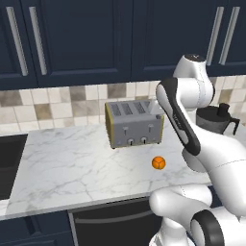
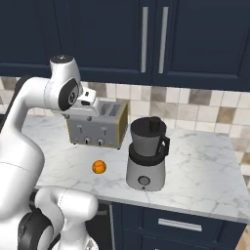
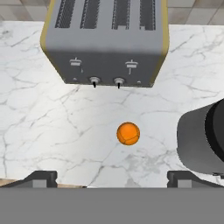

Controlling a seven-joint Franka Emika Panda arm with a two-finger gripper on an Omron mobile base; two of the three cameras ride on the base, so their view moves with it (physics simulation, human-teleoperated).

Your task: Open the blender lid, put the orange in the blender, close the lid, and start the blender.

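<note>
The blender [image 2: 145, 156], its blender lid [image 2: 148, 128] not yet lifted, is seen on the marble counter [image 2: 205, 166] beside the orange [image 3: 128, 133], off to one side of the raised claw [image 3: 112, 177] (fingers spread wide, nothing held), the toaster [image 3: 105, 41] behind.

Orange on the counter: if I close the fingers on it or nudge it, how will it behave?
The orange is a small ball lying free on flat marble, so a nudge probably rolls it. Its round surface may squirt out of an off-centre pinch. It looks light for the open gripper above it.
</note>
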